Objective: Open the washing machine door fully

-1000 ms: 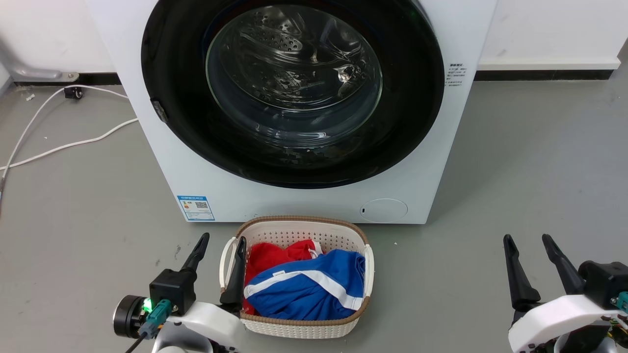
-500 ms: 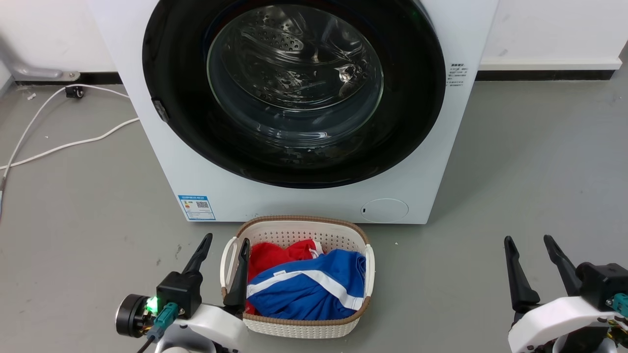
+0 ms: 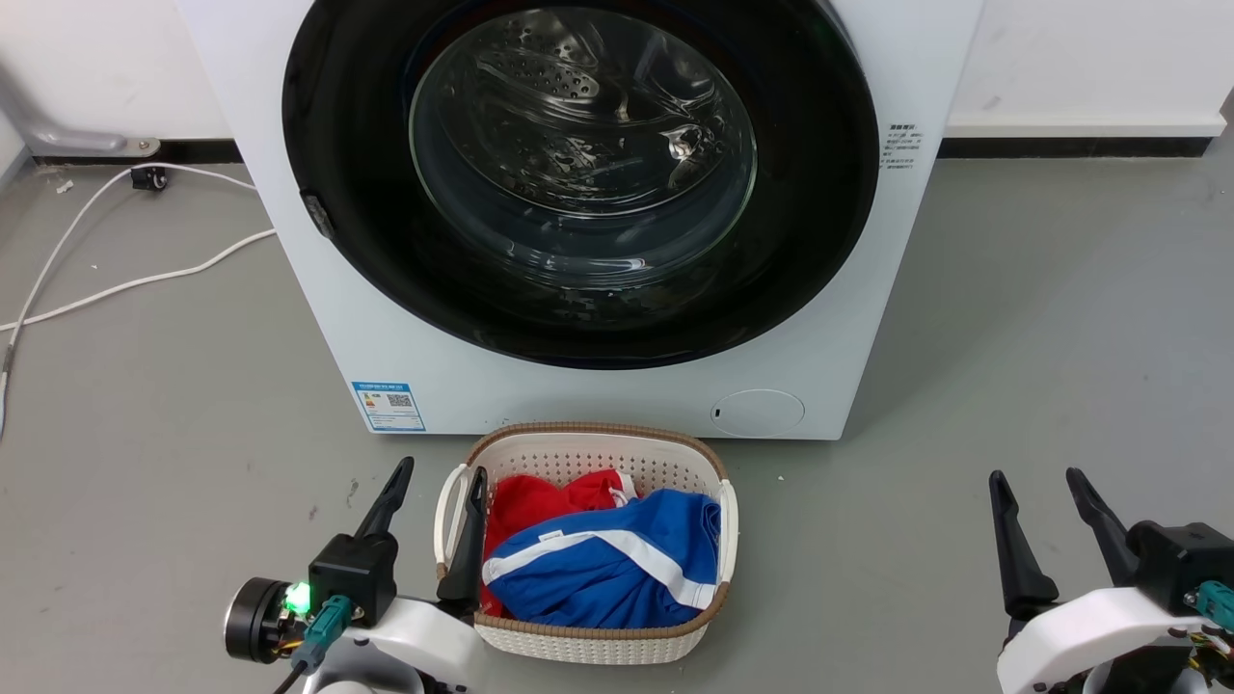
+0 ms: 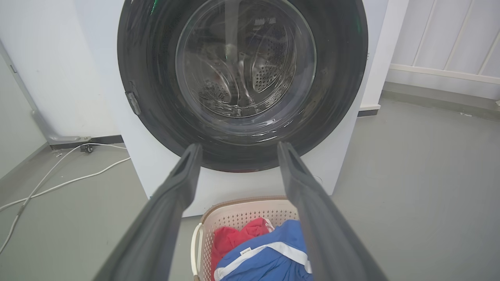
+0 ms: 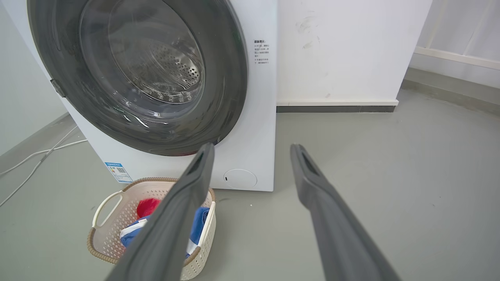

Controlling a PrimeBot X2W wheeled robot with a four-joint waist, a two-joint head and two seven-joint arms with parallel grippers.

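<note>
Shows only slight camera drift — washing machine door [image 3: 581,178] at twelve o'clock still shut on the washing machine [image 3: 578,400], left gripper [image 3: 440,469] at seven and right gripper [image 3: 1034,474] at five spread, empty, well apart — opening yet to begin.

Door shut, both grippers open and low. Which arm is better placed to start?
Left, probably. The left gripper is nearer the grey tab on the left edge of the washing machine door, likely the handle; the right gripper sits beyond the right side of the washing machine.
</note>
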